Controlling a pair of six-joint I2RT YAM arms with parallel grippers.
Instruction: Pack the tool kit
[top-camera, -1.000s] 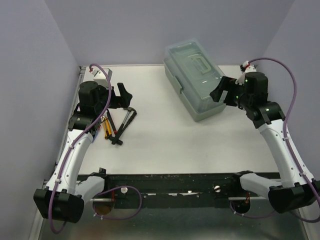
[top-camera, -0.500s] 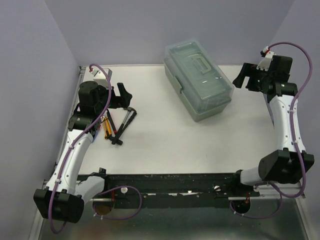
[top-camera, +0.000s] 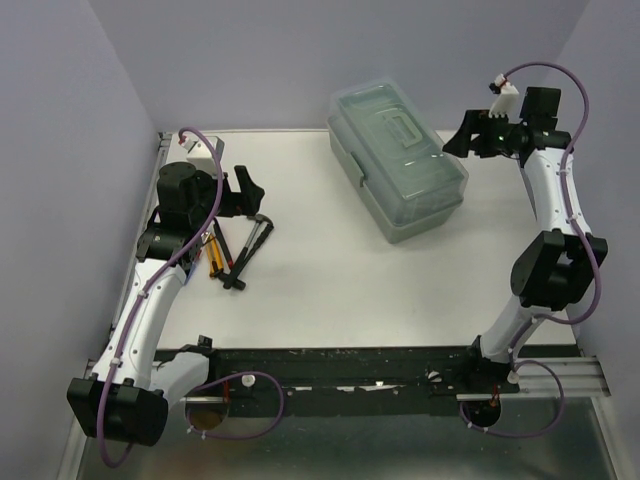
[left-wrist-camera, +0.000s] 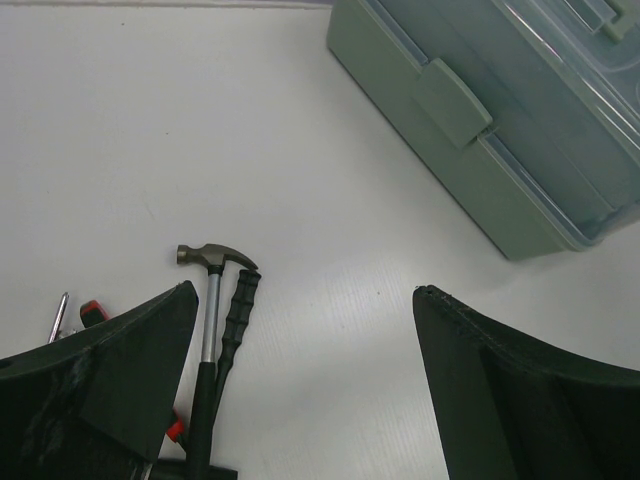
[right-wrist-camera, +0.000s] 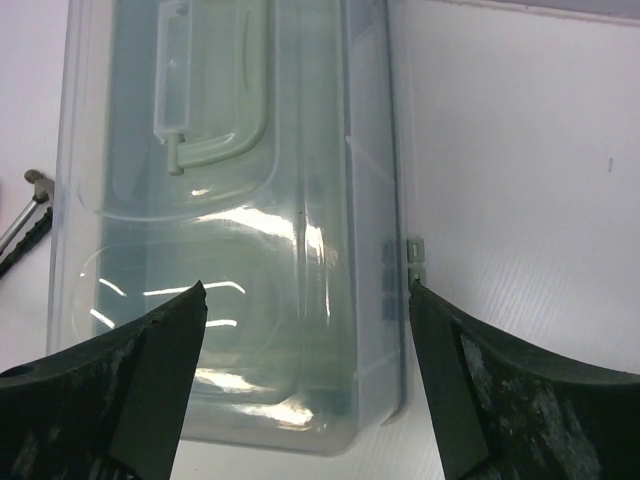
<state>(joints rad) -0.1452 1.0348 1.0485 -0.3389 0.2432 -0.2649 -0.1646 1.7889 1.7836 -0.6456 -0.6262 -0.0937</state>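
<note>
A pale green tool box (top-camera: 398, 160) with a clear lid and handle stands closed at the back middle of the table; it also shows in the left wrist view (left-wrist-camera: 500, 110) and the right wrist view (right-wrist-camera: 230, 220). A hammer (top-camera: 252, 243) lies at the left among pliers and screwdrivers (top-camera: 214, 252); the hammer also shows in the left wrist view (left-wrist-camera: 207, 300). My left gripper (top-camera: 243, 188) is open and empty, high above the table. My right gripper (top-camera: 462, 137) is open and empty, raised at the box's right end.
The white table (top-camera: 330, 280) ends at purple walls at the left, back and right. A black rail (top-camera: 350, 360) runs along the near edge.
My right arm has swung back from the box's right side, and its gripper now points at the box from above its right end. The left arm has not moved.
</note>
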